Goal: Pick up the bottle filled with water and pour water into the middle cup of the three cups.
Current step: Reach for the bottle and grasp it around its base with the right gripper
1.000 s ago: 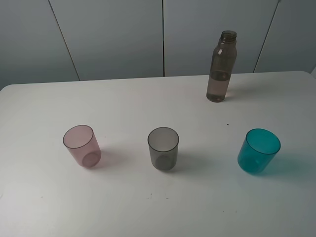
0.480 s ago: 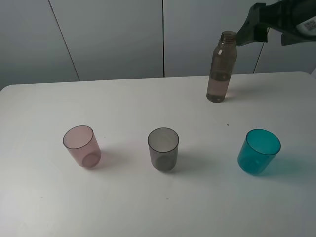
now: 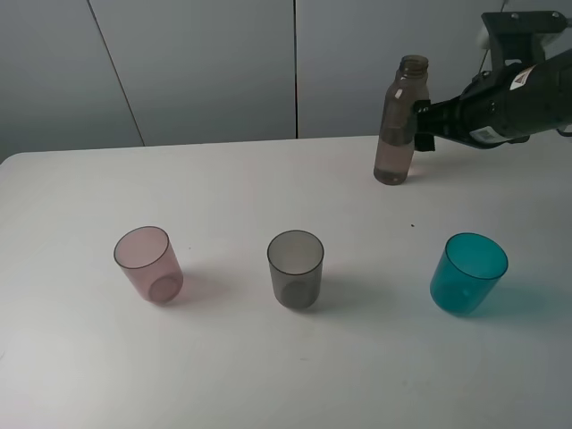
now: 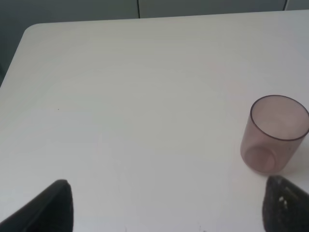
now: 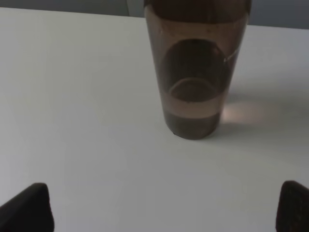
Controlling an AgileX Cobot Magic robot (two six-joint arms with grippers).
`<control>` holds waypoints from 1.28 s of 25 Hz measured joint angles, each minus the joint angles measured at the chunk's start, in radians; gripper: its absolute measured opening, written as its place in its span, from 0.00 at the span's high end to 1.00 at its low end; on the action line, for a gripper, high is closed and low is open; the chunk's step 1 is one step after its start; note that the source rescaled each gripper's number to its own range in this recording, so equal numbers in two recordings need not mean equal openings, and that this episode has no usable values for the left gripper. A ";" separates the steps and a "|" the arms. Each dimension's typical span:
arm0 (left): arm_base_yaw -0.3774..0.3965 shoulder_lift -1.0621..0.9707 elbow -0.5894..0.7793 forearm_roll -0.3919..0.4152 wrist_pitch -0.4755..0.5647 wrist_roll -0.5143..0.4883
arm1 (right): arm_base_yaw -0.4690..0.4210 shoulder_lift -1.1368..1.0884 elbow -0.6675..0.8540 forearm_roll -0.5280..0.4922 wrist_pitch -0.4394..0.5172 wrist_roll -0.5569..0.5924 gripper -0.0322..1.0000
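The smoky brown bottle (image 3: 399,121) stands upright and uncapped at the back right of the white table (image 3: 223,188), partly filled with water. My right gripper (image 3: 422,127) is open just to its right at mid-height, apart from it. In the right wrist view the bottle (image 5: 195,72) stands ahead of the spread gripper (image 5: 164,208). The three cups stand in a front row: pink (image 3: 147,264), smoky grey middle cup (image 3: 296,268), teal (image 3: 467,273). My left gripper (image 4: 169,208) is open over the table's left side, with the pink cup (image 4: 275,135) ahead; it is outside the exterior high view.
Grey wall panels (image 3: 206,63) rise right behind the table's back edge. The right arm (image 3: 518,89) reaches in from the upper right, above the table's back right corner.
My right arm has come into view from the upper right and has dropped down beside the bottle. The bottle and the cups have not moved.
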 joint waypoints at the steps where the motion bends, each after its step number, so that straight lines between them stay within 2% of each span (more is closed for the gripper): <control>1: 0.000 0.000 0.000 0.000 0.000 0.000 | 0.000 0.021 0.000 0.000 -0.028 -0.007 0.00; 8: 0.000 0.000 0.000 0.000 0.000 0.000 | 0.000 0.182 0.000 -0.034 -0.259 -0.022 0.00; 12: 0.000 0.000 0.000 0.000 0.000 -0.002 | 0.000 0.265 0.000 -0.068 -0.336 -0.024 0.00; 18: 0.000 0.000 0.000 0.000 0.000 -0.002 | 0.000 0.371 0.000 -0.074 -0.492 -0.024 0.00; 27: 0.000 0.000 0.000 0.000 0.000 -0.002 | 0.000 0.458 0.000 -0.074 -0.779 -0.024 0.00; 32: 0.000 0.000 0.000 0.000 0.000 -0.002 | 0.000 0.477 0.000 -0.003 -0.825 -0.024 0.00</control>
